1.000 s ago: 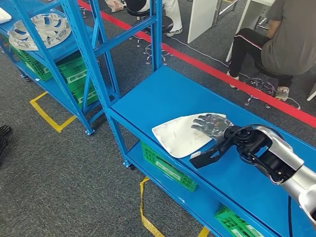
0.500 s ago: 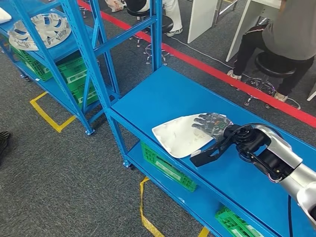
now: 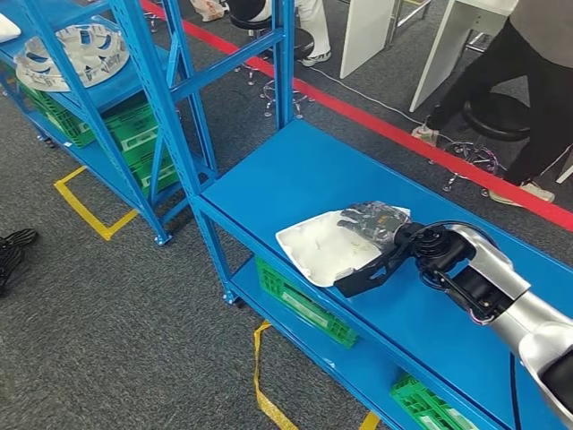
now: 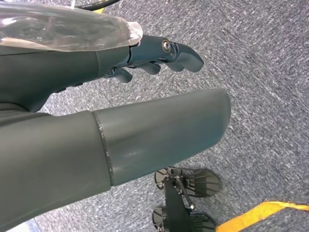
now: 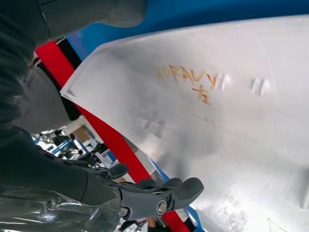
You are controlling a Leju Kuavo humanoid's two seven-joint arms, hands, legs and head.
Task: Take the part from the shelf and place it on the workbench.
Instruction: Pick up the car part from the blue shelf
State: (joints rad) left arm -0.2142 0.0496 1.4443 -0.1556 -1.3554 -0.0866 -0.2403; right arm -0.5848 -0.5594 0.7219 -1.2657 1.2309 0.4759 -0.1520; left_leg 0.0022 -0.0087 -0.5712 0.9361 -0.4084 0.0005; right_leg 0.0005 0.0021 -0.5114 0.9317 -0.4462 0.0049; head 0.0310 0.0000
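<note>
A flat white part is seen lying on the blue shelf, near its front edge. The right robot hand is laid over the part's far end, fingers and thumb spread towards opposite edges, not yet clasping it. The left robot hand is seen hanging over grey carpet, fingers loosely apart, nothing held.

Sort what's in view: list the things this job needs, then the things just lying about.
Job:
white part, lying on the shelf
right hand, fingers resting on the part
blue shelf

Lying about:
wheel cover on the far shelf
green crates below
stool
yellow floor tape
</note>
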